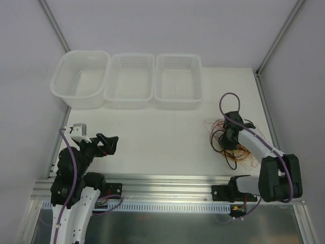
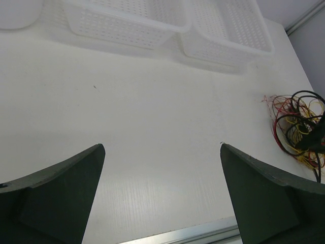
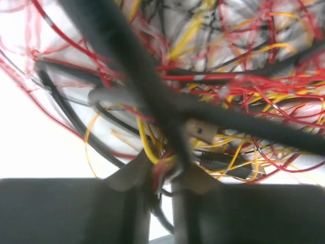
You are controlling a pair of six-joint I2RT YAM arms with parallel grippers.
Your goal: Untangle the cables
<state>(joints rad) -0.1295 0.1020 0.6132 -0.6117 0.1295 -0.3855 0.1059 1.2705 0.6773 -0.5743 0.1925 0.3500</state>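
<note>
A tangle of thin red, yellow and black cables lies on the white table at the right, in loose loops. It shows at the right edge of the left wrist view and fills the right wrist view. My right gripper is down in the pile, its jaws nearly together on a bunch of red, yellow and black wires. My left gripper is open and empty, over bare table at the left, far from the cables.
Three white plastic containers stand along the back: a smooth tub and two perforated baskets. A metal rail runs along the near table edge. A purple hose loops above the right arm.
</note>
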